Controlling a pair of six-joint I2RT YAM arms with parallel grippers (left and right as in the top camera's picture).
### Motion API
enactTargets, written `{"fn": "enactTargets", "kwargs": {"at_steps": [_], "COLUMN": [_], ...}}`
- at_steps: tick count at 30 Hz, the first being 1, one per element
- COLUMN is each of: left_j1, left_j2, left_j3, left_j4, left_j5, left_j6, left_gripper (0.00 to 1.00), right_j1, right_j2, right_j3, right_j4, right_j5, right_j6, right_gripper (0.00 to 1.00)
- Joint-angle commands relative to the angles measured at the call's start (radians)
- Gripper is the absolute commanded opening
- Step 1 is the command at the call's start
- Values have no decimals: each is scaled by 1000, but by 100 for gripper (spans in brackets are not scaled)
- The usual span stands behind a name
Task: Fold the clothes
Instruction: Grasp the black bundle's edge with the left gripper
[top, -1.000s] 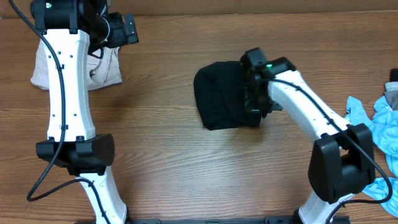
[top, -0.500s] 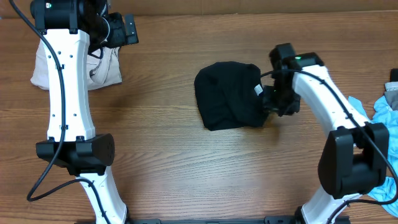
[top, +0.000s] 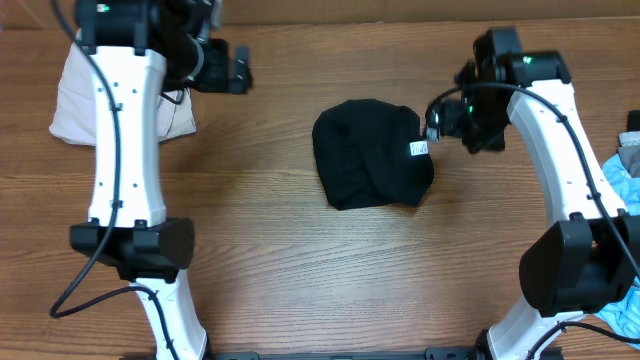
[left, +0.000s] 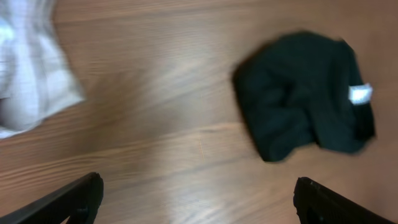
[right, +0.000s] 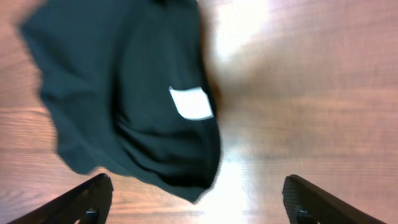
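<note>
2 grippers are mine, and both stand open with nothing in them. My left gripper (left: 199, 200) hangs over bare wood, its 2 dark fingers (left: 74, 198) spread to the lower corners of its wrist camera's view. Up and to the left in that view lies the off-white garment (left: 28, 68), blurred, and up and to the right lies the black garment (left: 305, 99), well apart from it. My right gripper (right: 199, 200) is just as wide, its fingers (right: 87, 198) far apart at the bottom of its own view, with a strip of table showing between them. The black garment fills the upper left of that view in a rumpled, rounded heap, and its small white label (right: 191, 103) faces up near the heap's right edge. From overhead, the black garment sits near the middle of the wooden table (top: 300, 280), with the label on the side nearest my right arm, whose wrist hovers just beside that edge. The off-white garment lies at the table's far left, partly under my left arm. 1 light-blue garment (top: 622, 190) shows at the far right edge, bunched behind my right arm's base.
</note>
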Motion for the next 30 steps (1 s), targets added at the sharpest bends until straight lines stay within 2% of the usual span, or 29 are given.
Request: {"fn": "enactTargets", "kwargs": {"at_steps": [1, 5, 10, 14, 22, 25, 30], "left_j1": [-78, -180, -316, -393, -447, -455, -459], "left_j2": [21, 21, 21, 21, 21, 21, 21], "left_j3": [-57, -188, -419, -592, -760, -821, -919], "left_j4": [-8, 37, 196, 337, 482, 549, 666], "left_j5": [98, 107, 104, 89, -51, -103, -105], "left_j6": [73, 79, 79, 56, 6, 6, 8], "left_gripper": [100, 100, 100, 95, 72, 73, 75], "right_j1": [-2, -62, -140, -166, -168, -168, -168], "right_j2": [-8, -8, -8, -8, -8, -8, -8], "right_j3": [47, 47, 46, 46, 45, 43, 42], "right_j4": [26, 55, 58, 55, 56, 56, 55], "right_j5": [-11, -27, -35, -34, -34, -34, -34], "right_j6": [-16, -9, -9, -10, -10, -10, -10], "right_gripper": [94, 97, 98, 98, 98, 98, 98]}}
